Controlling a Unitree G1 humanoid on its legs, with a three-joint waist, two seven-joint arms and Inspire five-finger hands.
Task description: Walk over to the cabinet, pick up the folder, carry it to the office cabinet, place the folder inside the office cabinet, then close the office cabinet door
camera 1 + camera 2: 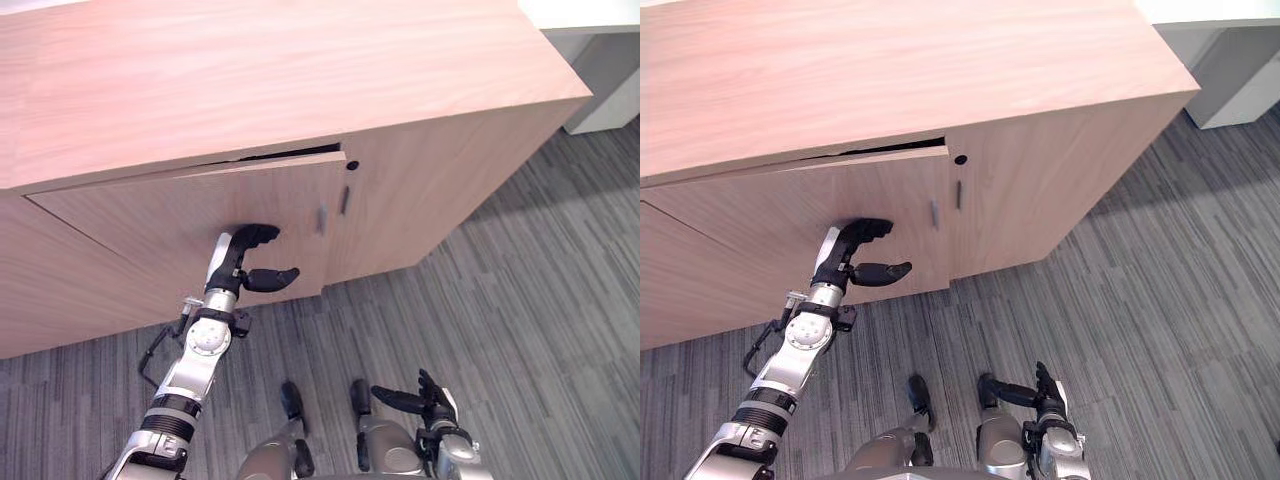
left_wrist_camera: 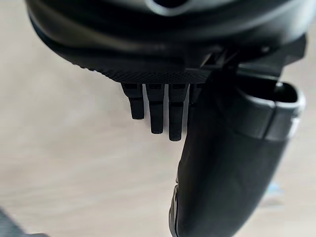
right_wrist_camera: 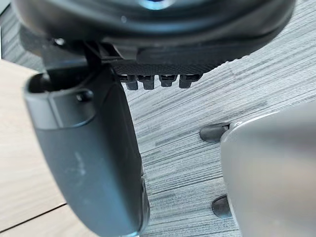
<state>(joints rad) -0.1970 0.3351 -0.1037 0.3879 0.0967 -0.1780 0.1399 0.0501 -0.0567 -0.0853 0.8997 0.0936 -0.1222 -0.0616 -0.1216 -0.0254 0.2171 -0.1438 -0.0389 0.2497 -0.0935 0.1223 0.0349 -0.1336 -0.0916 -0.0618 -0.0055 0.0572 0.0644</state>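
The light wooden office cabinet (image 1: 250, 90) stands before me. Its left door (image 1: 130, 235) is slightly ajar, with a dark gap along its top edge near the middle. My left hand (image 1: 245, 262) is open and lies against the face of this door, fingers straight toward the wood and thumb standing out to the side. In the left wrist view the fingers (image 2: 157, 111) point at the pale door panel. Down by my right side, my right hand (image 1: 425, 400) hangs open over the carpet, holding nothing.
The cabinet's right door (image 1: 430, 190) is shut. Two small grey handles (image 1: 321, 218) sit where the doors meet, under a round keyhole (image 1: 352, 165). A white piece of furniture (image 1: 605, 70) stands at the back right. Grey striped carpet (image 1: 520, 310) covers the floor.
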